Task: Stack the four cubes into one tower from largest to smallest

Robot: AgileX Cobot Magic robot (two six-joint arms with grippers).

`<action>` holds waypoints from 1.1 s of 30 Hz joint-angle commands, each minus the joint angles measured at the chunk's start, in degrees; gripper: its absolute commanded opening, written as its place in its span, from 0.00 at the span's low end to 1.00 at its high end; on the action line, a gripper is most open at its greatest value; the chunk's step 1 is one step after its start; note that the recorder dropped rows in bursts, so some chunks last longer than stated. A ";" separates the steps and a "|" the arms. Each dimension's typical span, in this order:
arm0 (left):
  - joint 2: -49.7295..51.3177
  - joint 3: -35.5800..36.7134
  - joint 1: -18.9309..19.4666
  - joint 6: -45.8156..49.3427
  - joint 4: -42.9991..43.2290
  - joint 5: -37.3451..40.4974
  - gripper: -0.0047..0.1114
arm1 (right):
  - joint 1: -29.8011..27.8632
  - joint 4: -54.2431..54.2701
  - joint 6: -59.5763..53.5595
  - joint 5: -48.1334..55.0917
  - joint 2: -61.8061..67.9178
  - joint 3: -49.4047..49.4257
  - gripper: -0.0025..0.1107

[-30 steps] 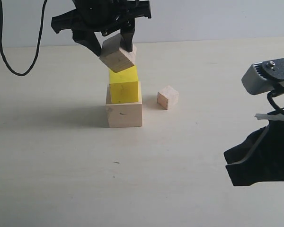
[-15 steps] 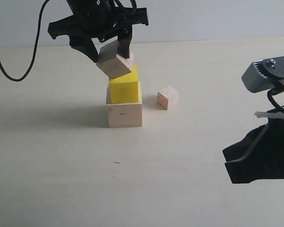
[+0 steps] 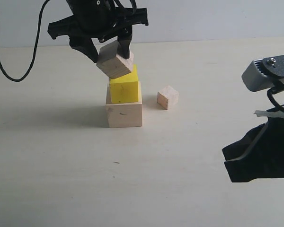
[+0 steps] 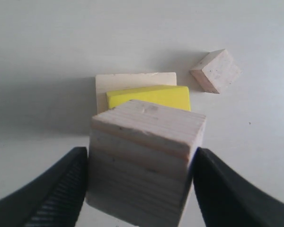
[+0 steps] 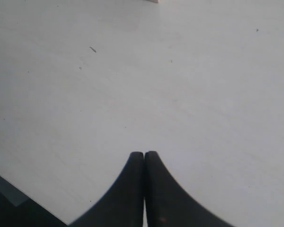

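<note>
We are pressing the black ribbed fingers [image 4: 57, 189] of our left gripper [image 3: 109, 52] against opposite faces of the medium pale bare-wood cube [image 4: 144, 161], holding it firmly between wide-set jaws so that it cannot drop. The cube is sitting tilted in the grip, one corner pointing down. We are keeping it directly above the bright yellow cube [image 3: 124, 87] because that is the next level of the tower. Whether the low corner is touching the yellow top we cannot tell.

The yellow cube is resting on the large pale bare-wood cube [image 3: 124, 115], set toward its front edge, so a strip of wood is showing behind. We are judging that the tilt needs levelling before release. Otherwise the cube could land on an edge and roll off, or nudge the yellow one.

The small pale bare-wood cube [image 3: 168, 97] is waiting on the pale tabletop [image 3: 61, 165] just beside the stack, apart from it, since it goes on last.

We are keeping our right gripper [image 5: 144, 158] well away over bare table, its fingers pressed together on nothing, leaving the stack free for the left arm.
</note>
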 commanded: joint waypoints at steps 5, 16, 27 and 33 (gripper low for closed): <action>-0.68 0.01 -0.11 -0.24 -0.40 -0.14 0.27 | -0.34 -0.50 -0.51 -0.41 -0.43 0.20 0.02; -0.68 0.01 -0.11 -0.24 -0.40 -0.14 0.28 | -0.34 -0.50 -0.51 -0.41 -0.43 0.20 0.02; -0.68 0.01 -0.11 0.85 -0.40 -0.14 0.28 | -0.34 -0.50 -0.63 -0.41 -0.43 0.20 0.02; -0.68 0.01 -0.11 1.13 -0.53 -0.14 0.28 | -0.34 -0.50 -0.61 -0.65 -0.43 0.20 0.02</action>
